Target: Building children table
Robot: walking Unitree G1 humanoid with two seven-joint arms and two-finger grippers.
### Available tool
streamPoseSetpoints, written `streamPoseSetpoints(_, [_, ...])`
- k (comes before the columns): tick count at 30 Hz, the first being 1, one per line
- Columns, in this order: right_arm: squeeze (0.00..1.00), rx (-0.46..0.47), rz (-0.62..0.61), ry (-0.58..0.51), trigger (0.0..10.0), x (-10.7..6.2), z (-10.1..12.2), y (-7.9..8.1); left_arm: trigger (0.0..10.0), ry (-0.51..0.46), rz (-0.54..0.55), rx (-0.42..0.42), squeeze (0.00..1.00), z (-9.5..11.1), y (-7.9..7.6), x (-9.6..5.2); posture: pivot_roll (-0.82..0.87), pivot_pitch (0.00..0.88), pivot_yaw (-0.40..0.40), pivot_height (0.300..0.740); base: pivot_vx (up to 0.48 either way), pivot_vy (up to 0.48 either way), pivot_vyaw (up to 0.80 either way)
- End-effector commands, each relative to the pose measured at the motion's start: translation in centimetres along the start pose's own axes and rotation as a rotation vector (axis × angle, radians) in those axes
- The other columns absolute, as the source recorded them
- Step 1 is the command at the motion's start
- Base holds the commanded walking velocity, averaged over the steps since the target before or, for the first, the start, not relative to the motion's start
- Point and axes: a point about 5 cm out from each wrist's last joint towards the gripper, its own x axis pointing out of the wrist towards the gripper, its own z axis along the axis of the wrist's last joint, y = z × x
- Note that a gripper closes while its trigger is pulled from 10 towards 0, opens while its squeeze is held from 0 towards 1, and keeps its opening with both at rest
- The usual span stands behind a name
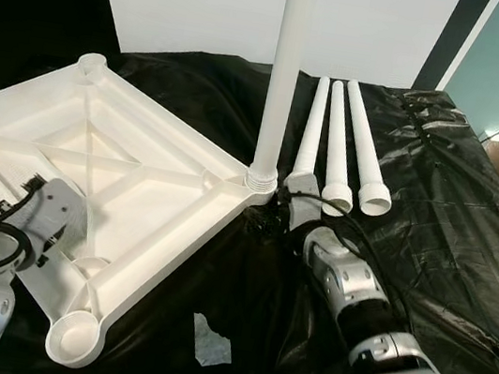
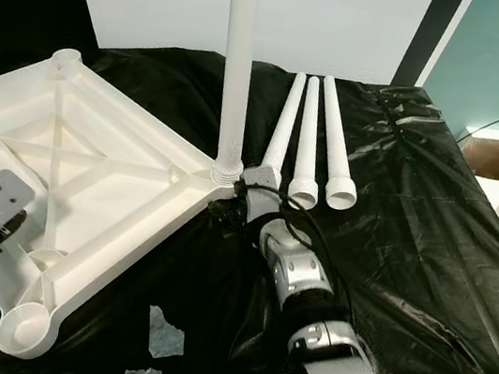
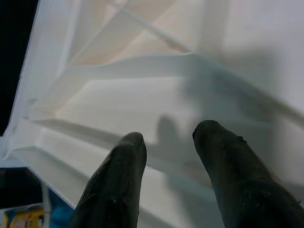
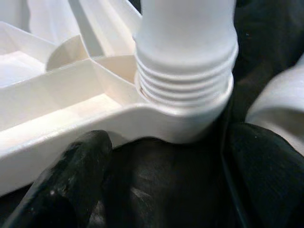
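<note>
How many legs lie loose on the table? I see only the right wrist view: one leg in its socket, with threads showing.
Observer: Three loose legs lie side by side on the black sheet, just beyond the right gripper.
Operator: Does the fitted leg stand straight?
Observer: Yes, the fitted leg stands upright in the corner socket of the upside-down table top. Its upper end is out of the picture.
Operator: Where is the left gripper?
Observer: The left gripper is over the ribbed underside of the table top, on its near left part. Its fingers are apart and hold nothing.
</note>
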Motion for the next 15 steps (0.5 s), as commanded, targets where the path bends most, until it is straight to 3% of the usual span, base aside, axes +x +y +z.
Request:
streamPoseSetpoints(1, [0.00, 0.015, 0.031, 0.019, 10.0, 0.4, -0.1, 0.5, 10.0, 0.027, -0.028, 0.011, 0.00, -0.3, -1.0, -0.1, 0.17, 0.014, -0.011, 0.740, 0.000, 0.000, 0.00])
streamPoseSetpoints(3, [0.00, 0.015, 0.031, 0.019, 10.0, 0.4, -0.1, 0.5, 10.0, 0.027, -0.028, 0.011, 0.00, -0.3, -1.0, -0.1, 0.17, 0.014, -0.011, 0.740, 0.000, 0.000, 0.00])
streamPoseSetpoints(4, [0.00, 0.009, 0.049, 0.017, 10.0, 0.7, 0.2, 0.8, 10.0, 0.014, -0.112, 0.043, 0.00, -0.1, -2.0, -0.3, 0.18, 0.016, -0.014, 0.740, 0.000, 0.000, 0.00])
streamPoseSetpoints(5, [0.00, 0.009, 0.049, 0.017, 10.0, 0.7, 0.2, 0.8, 10.0, 0.014, -0.112, 0.043, 0.00, -0.1, -2.0, -0.3, 0.18, 0.016, -0.014, 0.740, 0.000, 0.000, 0.00])
streamPoseSetpoints(6, [0.00, 0.000, 0.068, 0.018, 10.0, 0.9, 0.4, 1.1, 10.0, -0.011, -0.224, 0.063, 0.00, 0.3, -3.4, -0.9, 0.19, 0.018, -0.019, 0.740, 0.000, 0.000, 0.00])
streamPoseSetpoints(8, [0.00, 0.000, 0.068, 0.018, 10.0, 0.9, 0.4, 1.1, 10.0, -0.011, -0.224, 0.063, 0.00, 0.3, -3.4, -0.9, 0.19, 0.018, -0.019, 0.740, 0.000, 0.000, 0.00])
streamPoseSetpoints(9, [0.00, -0.005, 0.083, 0.023, 10.0, 1.1, 0.4, 1.4, 10.0, -0.044, -0.339, 0.084, 0.00, 0.7, -4.8, -1.6, 0.19, 0.019, -0.021, 0.740, 0.000, 0.000, 0.00])
streamPoseSetpoints(11, [0.00, -0.005, 0.083, 0.023, 10.0, 1.1, 0.4, 1.4, 10.0, -0.044, -0.339, 0.084, 0.00, 0.7, -4.8, -1.6, 0.19, 0.019, -0.021, 0.740, 0.000, 0.000, 0.00])
streamPoseSetpoints(13, [0.00, -0.018, 0.111, 0.032, 10.0, 1.5, 0.3, 2.2, 10.0, -0.151, -0.572, 0.055, 0.00, 2.1, -7.6, -3.7, 0.19, 0.022, -0.022, 0.740, 0.000, 0.000, 0.00])
streamPoseSetpoints(14, [0.00, -0.018, 0.111, 0.032, 10.0, 1.5, 0.3, 2.2, 10.0, -0.151, -0.572, 0.055, 0.00, 2.1, -7.6, -3.7, 0.19, 0.022, -0.022, 0.740, 0.000, 0.000, 0.00])
streamPoseSetpoints(15, [0.00, -0.018, 0.117, 0.037, 10.0, 1.6, 0.3, 2.3, 10.0, -0.190, -0.641, 0.044, 0.00, 2.6, -8.4, -4.4, 0.19, 0.022, -0.022, 0.740, 0.000, 0.000, 0.00])
